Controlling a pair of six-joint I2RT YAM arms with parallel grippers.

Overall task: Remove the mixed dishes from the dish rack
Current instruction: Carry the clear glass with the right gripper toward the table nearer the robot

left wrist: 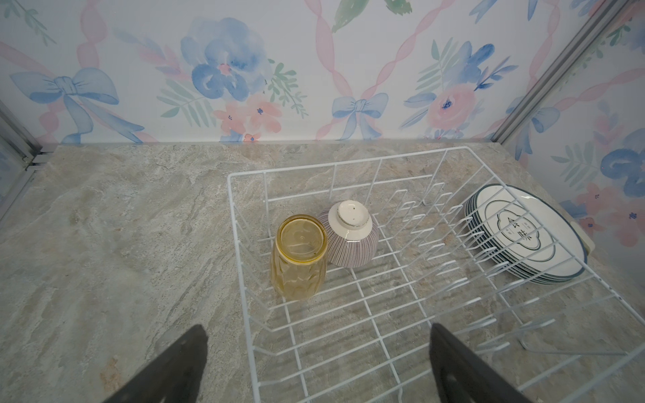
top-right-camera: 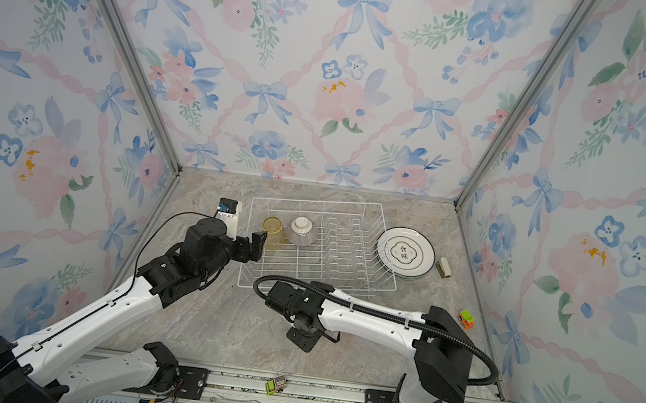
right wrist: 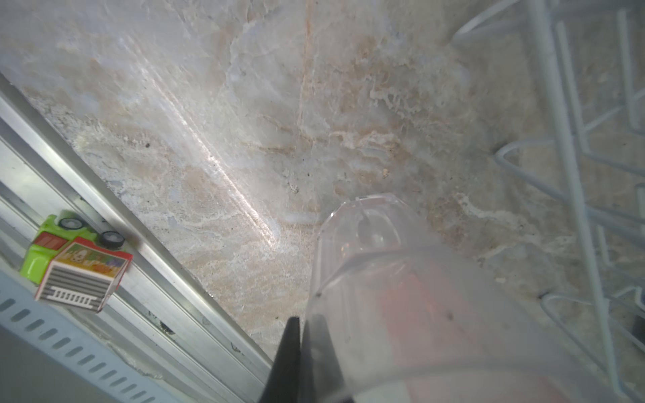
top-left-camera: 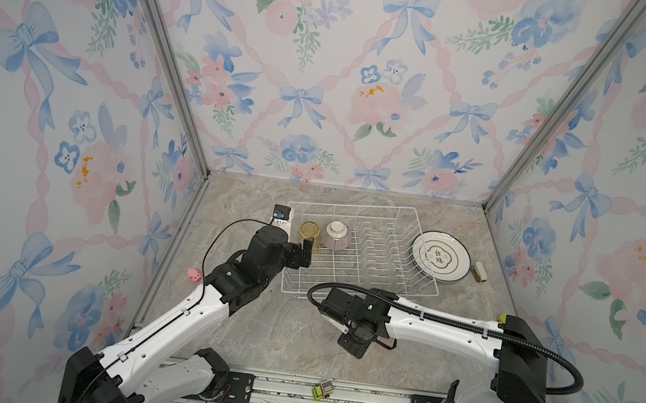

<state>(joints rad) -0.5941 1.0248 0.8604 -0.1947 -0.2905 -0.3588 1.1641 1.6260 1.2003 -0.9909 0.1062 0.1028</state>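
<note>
At far left, your left gripper (left wrist: 317, 331) hovers with fingers spread wide and holding nothing, one finger outside the rack's (top-left-camera: 373, 254) left wall and one over its floor. Ahead of it the yellow tumbler (left wrist: 300, 258) stands upside down in the rack, with the overturned bowl (left wrist: 350, 240) just beside it, seemingly touching. If you close from here, the outer finger would likely catch the wire wall. If you come in too deep, the inner finger could knock the bowl or tip the tumbler. In front of the rack your right gripper (right wrist: 303, 324) has its fingers pressed together on the thin wall of the clear tumbler (right wrist: 366, 251), which hangs tilted over the table (right wrist: 209, 122). You cannot tell whether it touches down. A pink tint shows through it, and its source is unclear. That one-wall pinch could let the tumbler swing or slip, and letting go while it is tilted could send it rolling toward the rack. At right, the plates (top-left-camera: 440, 254) lie stacked on the table against the rack's end.
</note>
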